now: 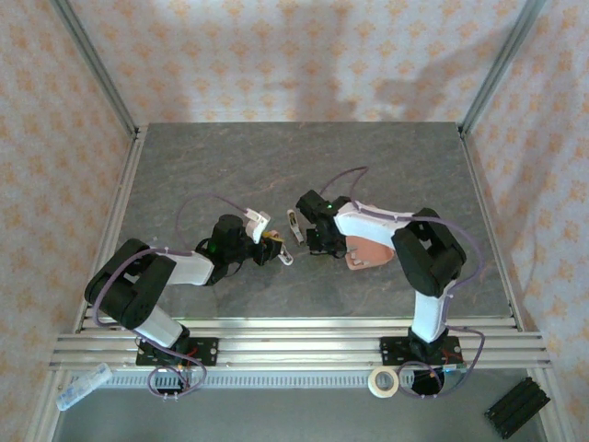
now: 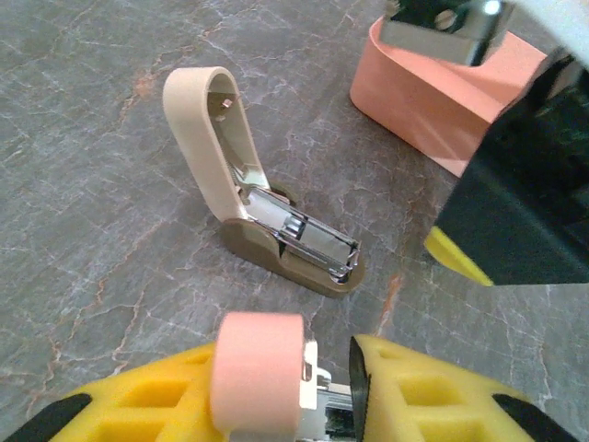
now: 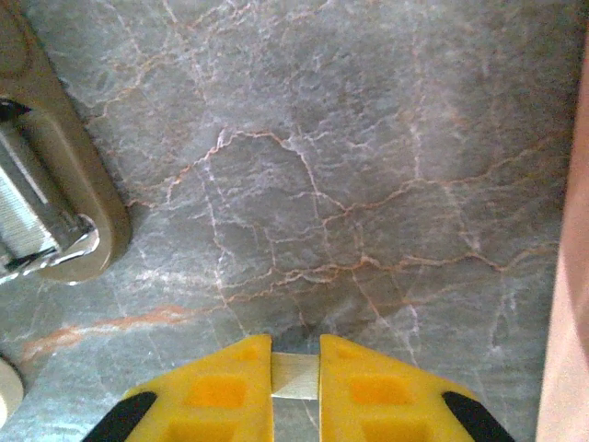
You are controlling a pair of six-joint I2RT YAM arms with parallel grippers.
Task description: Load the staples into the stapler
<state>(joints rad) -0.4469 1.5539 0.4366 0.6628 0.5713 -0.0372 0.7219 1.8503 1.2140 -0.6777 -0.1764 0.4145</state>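
A beige and brown stapler [image 2: 241,191] lies on the dark stone table with its lid swung up and its metal channel bare [image 1: 293,224] [image 3: 57,198]. My right gripper [image 3: 295,354] is shut on the staples [image 3: 295,376], a short silvery strip spanning its yellow fingertips, low over the table just right of the stapler's front end [image 1: 313,245]. My left gripper [image 2: 317,364] stands just short of the stapler [image 1: 270,241]. A pink mini stapler [image 2: 258,368] rests against its left finger, and a small gap shows before the right finger, so the jaws are parted.
A salmon-pink tray [image 2: 433,101] [image 1: 364,250] sits right of the stapler, under the right arm [image 2: 525,193]. Off the table's near edge lie a tape roll [image 1: 383,381], a black block [image 1: 515,405] and a clear plastic piece [image 1: 83,385]. Metal posts frame the table.
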